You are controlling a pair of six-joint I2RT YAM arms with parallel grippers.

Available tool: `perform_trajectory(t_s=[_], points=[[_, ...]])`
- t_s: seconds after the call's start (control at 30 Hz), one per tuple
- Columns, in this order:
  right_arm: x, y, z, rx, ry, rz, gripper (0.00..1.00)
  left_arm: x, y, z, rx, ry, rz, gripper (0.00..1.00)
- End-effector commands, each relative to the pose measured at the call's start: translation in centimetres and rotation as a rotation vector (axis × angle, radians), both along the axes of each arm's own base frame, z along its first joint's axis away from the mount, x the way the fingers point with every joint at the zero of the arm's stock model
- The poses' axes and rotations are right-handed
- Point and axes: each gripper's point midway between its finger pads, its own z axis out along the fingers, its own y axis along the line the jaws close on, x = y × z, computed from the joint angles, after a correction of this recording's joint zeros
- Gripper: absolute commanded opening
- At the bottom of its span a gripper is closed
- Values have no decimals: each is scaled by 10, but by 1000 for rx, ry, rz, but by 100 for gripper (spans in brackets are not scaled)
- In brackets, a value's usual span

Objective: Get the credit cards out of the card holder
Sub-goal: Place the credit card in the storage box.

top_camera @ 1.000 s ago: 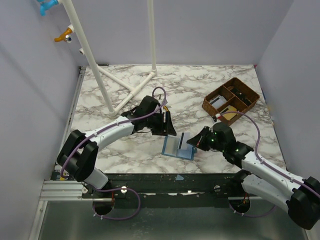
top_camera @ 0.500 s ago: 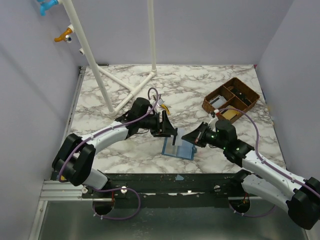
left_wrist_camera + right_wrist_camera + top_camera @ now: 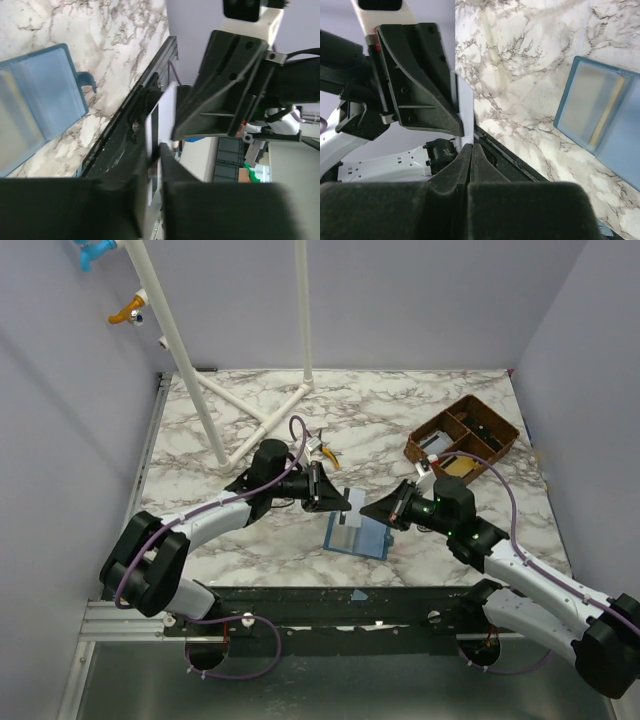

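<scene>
Closing in, the left gripper (image 3: 344, 504) has clamped one white card (image 3: 163, 107), which the clenched right gripper (image 3: 371, 511) also pinches. One holder (image 3: 362, 538) lies open just below, near the table's (image 3: 400, 410) front edge, with bare marble beyond.

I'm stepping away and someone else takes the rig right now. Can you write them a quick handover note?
Left gripper: shut on the white card, in mid-air.
Right gripper: shut on the same card's opposite end.
Card holder: lying open on the table below them; a yellowish strip inside may be another card.
Done: one card is out of the holder.
Left: one gripper lets go, the card gets set down, perhaps in the brown tray; then check the holder for more.
</scene>
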Motion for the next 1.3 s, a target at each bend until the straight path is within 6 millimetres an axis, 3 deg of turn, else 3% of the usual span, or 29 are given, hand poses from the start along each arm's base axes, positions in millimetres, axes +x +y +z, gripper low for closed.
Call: perform_trajectory(t_s=[0.0,0.13,0.23,0.43,0.6,0.8,0.87,0.97,1.03,1.27], points=[[3,3,15,16,-35,12,2,-4,0,25,-75,-51,-26,2],[7,-1,13,-30,-44,-6,45,-5,1,25,-72,-50,-27,0],[9,-2,17,-33,-62,-17,72,-5,1,26,-76,-51,-27,0],[11,8,38,32,-117,20,74,-9,-1,43,-147,-45,-49,0],[14,15,51,88,-144,35,69,-14,-3,61,-226,-36,-75,0],[20,18,72,137,-183,22,39,-17,-2,65,-245,-38,-86,0],[21,19,73,139,-182,23,20,-18,-1,65,-245,-34,-88,0],[22,20,72,138,-178,24,1,-19,-1,66,-246,-37,-89,0],[22,20,69,134,-173,25,1,-18,0,65,-242,-33,-85,7],[25,18,69,118,-181,11,1,-15,1,55,-166,-43,-57,47]])
